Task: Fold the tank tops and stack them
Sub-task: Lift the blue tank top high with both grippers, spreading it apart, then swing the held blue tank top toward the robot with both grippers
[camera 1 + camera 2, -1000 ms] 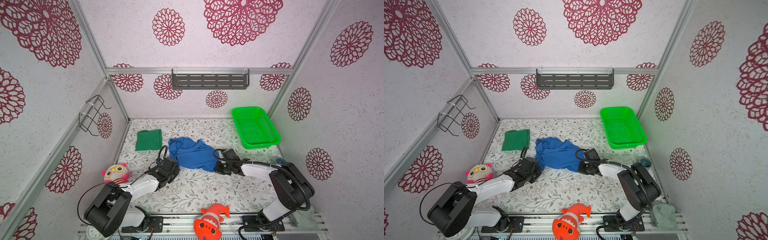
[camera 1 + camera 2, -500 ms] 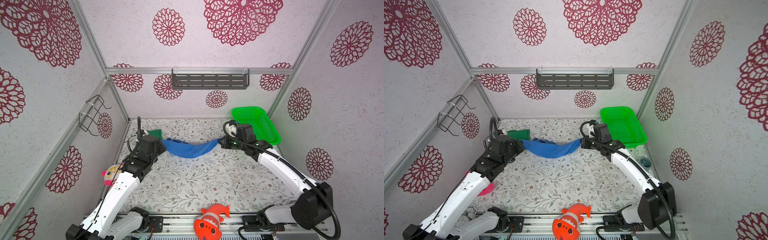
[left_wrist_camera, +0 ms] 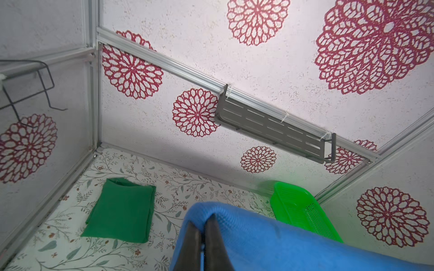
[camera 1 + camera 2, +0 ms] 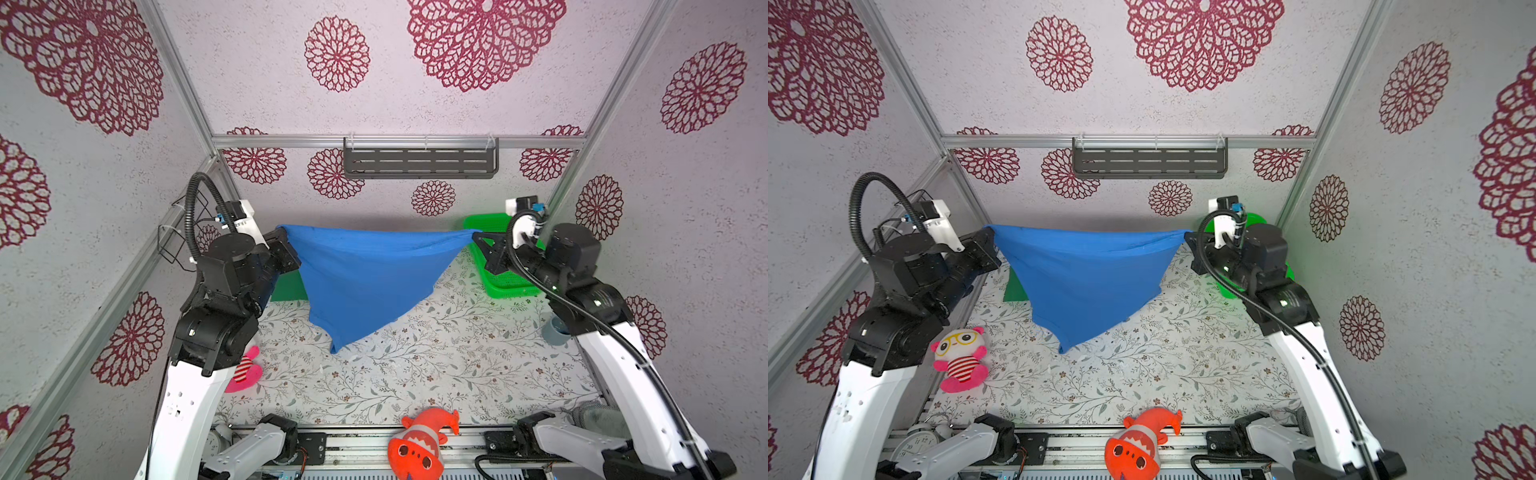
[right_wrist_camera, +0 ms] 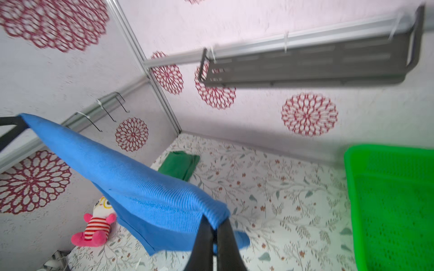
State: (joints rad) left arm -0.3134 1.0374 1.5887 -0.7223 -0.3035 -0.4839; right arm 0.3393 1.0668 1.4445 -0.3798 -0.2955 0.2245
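Blue tank top strung up in the air between both arms, over the bench. Lowest point hanging close to the floral cover; cannot tell whether touching. Left gripper clamped tight on one upper corner, right gripper pinched closed on the other. Dark green tank top folded flat at far left of bench, partly hidden behind the hanging cloth in both top views.

Risks, as judged:
- Thin pinch at each corner: slip-out under more tension.
- Lopsided hang, deep sag toward the left: likely skewed or bunched lay-down, bad fold line.
- Right gripper high above the level of the bright green basket: possible snag of cloth on its rim.
- Low pass over the folded green one: possible drag and undone fold.
- Plush toy near left arm: possible knock.
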